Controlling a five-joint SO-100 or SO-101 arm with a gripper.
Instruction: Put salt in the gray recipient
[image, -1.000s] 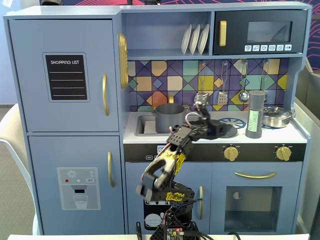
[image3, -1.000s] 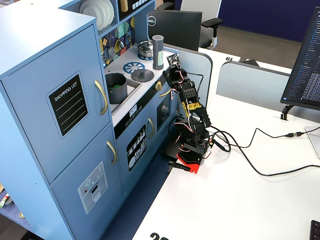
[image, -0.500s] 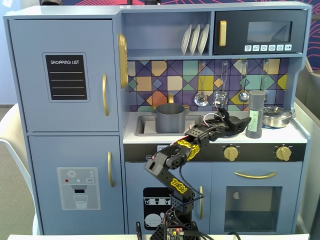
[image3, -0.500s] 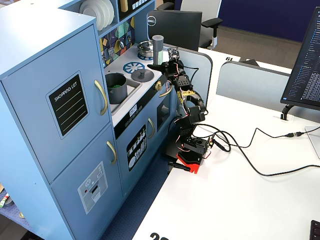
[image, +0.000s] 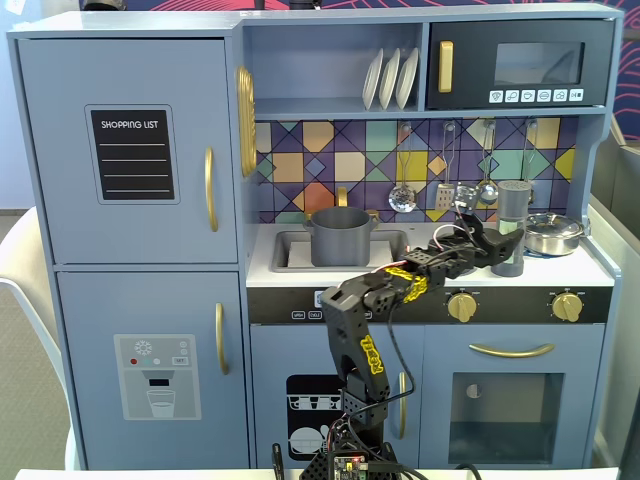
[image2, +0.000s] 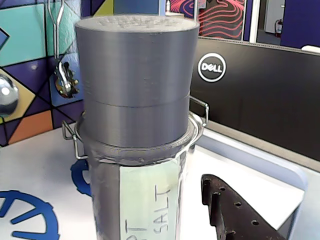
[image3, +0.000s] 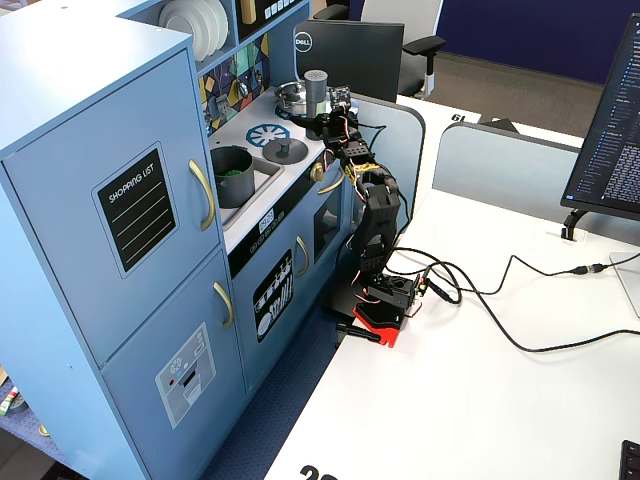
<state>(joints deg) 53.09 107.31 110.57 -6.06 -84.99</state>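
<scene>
The salt shaker (image2: 135, 125) fills the wrist view: a tall, slim, dark gray cylinder with a speckled flat top, a wider upper cap section, and a pale green label printed "SALT" running up its side. It stands upright on the white counter (image: 560, 268) of the toy kitchen, at the right end beside the shiny steel pan (image: 553, 233), whose wire handles show just behind it in the wrist view. Far to the left in a fixed view, the gray pot (image: 341, 236) with two small side handles sits in the sink area, well apart from the shaker; another fixed view shows it (image3: 232, 172) open-topped with something green inside. A flat gray lid with a knob (image3: 284, 150) lies on the counter between pot and shaker. The arm rises from its base on the desk, bends at the elbow and stretches nearly level to the right, so that the gripper (image: 497, 248) reaches the shaker's lower body. One dark finger (image2: 235, 212) shows just right of the shaker, not touching it; the jaws look parted around it, though contact cannot be confirmed.
</scene>
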